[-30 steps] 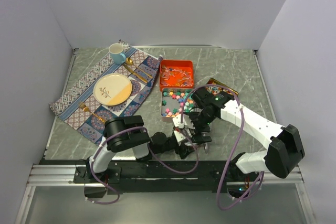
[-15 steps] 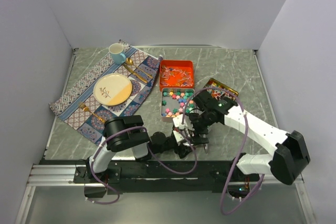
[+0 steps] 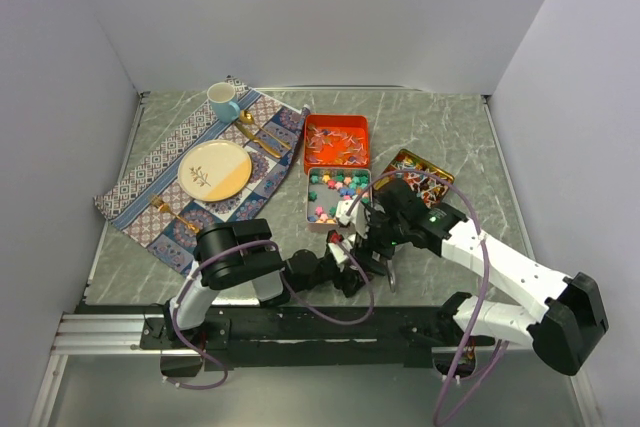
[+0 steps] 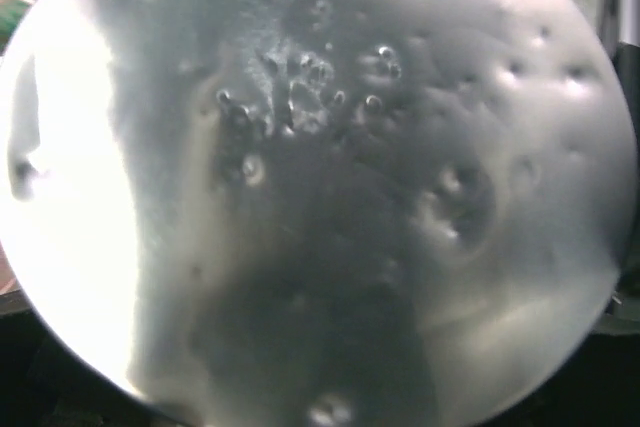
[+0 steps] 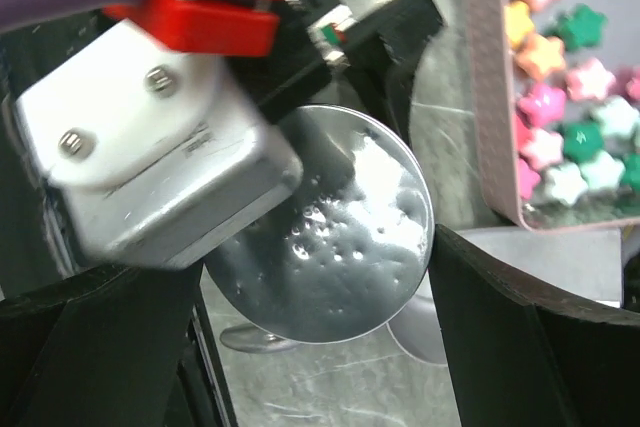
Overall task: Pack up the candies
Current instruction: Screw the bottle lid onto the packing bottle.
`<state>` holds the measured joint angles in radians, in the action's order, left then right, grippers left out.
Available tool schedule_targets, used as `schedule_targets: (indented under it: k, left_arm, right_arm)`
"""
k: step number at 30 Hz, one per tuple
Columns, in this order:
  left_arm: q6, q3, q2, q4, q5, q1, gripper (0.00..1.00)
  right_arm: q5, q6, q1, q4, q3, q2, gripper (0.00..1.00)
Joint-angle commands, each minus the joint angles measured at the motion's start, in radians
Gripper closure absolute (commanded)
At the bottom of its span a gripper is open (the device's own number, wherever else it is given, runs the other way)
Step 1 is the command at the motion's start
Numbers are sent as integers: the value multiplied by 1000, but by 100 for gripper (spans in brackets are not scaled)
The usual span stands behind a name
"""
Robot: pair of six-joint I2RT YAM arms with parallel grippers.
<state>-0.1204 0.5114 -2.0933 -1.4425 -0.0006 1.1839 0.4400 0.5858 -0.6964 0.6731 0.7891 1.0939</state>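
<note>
Pastel star candies (image 3: 335, 192) fill a silver tin (image 3: 308, 199); they also show at the upper right of the right wrist view (image 5: 560, 117). Thin wrapped candies (image 3: 336, 145) lie in an orange tin (image 3: 337, 118) behind it. My left gripper (image 3: 345, 252) is shut on a round metal tin and holds it just above the table, near the silver tin's near edge. The round tin (image 4: 320, 187) fills the left wrist view and hides the fingers there. My right gripper (image 5: 315, 347) is shut on the round tin, one finger on each side of it.
A tin with a colourful pattern (image 3: 420, 172) lies right of the silver tin. A patterned placemat (image 3: 150, 182) at the left holds a plate (image 3: 214, 170), a blue cup (image 3: 222, 101) and gold cutlery (image 3: 262, 137). Both arms crowd the near middle.
The right arm's forearm has swung toward the near right and its wrist has turned over the left gripper and round tin. The left arm has barely moved.
</note>
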Motion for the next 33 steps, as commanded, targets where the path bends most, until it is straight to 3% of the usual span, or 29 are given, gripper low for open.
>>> schedule_targets:
  k: [1, 3, 9, 27, 33]
  left_arm:
    - [-107, -21, -31, 274, -189, -24, 99]
    - [-105, -19, -33, 286, -220, -24, 99]
    - [-117, -2, -47, 317, -248, -26, 99]
    - [-214, 52, -80, 476, -369, -26, 99]
    - [-213, 38, -80, 456, -365, -29, 99]
  right_arm:
    - [-132, -144, 0, 26, -10, 21, 31]
    - [-132, -144, -2, 42, -1, 61, 30]
    - [-121, -138, 2, 65, 19, 51, 6]
    - [-219, -202, 9, 86, 78, 101, 5]
    - [-172, -187, 20, 77, 55, 60, 0]
